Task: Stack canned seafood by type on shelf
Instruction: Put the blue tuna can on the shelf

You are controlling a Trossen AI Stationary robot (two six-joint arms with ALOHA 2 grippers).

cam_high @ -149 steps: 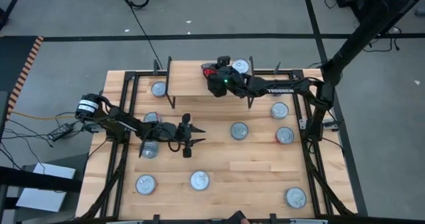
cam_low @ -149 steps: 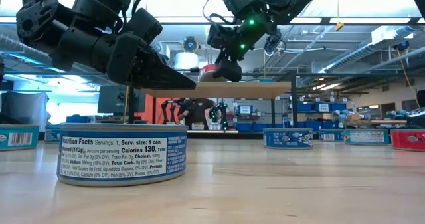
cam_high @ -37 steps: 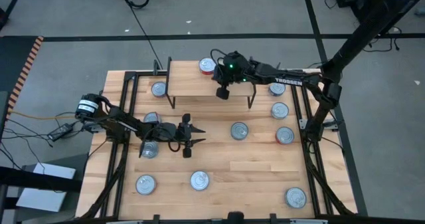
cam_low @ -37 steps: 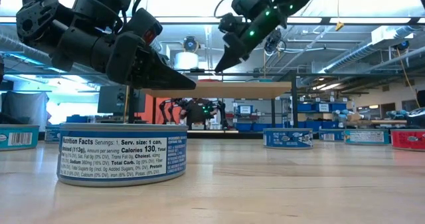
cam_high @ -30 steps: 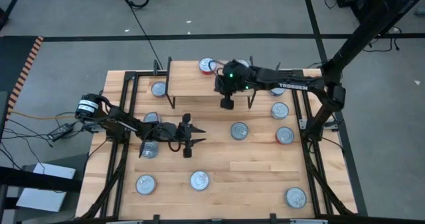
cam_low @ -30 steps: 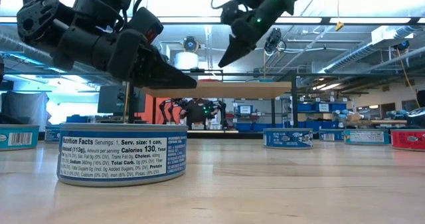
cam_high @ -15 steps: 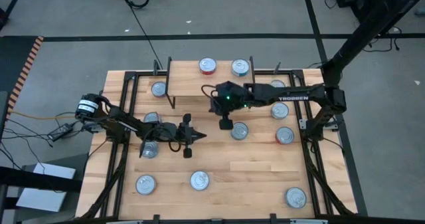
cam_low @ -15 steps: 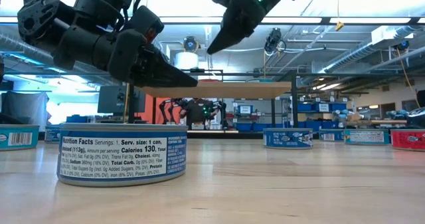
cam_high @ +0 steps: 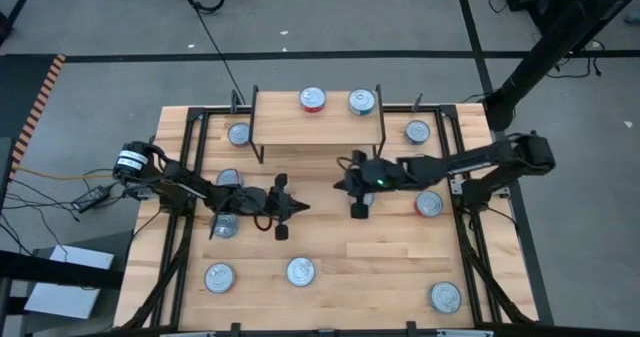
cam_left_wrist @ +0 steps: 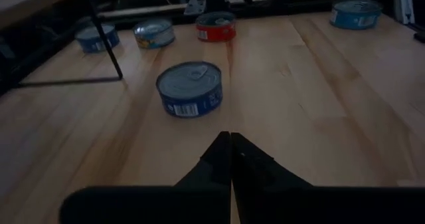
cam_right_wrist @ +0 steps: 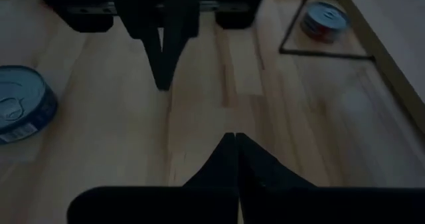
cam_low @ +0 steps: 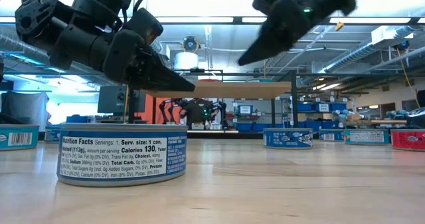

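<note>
2 tins (cam_high: 337, 101) on shelf (cam_high: 318, 125), both claws closed

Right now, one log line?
shelf: red tin, teal tin on top | right gripper: shut, empty | left gripper: shut, empty

Shiny metal tins (cam_high: 301, 270); wooden tabletop (cam_high: 380, 257)

left gripper (cam_high: 281, 208) closed, right gripper (cam_high: 359, 201) closed
</note>
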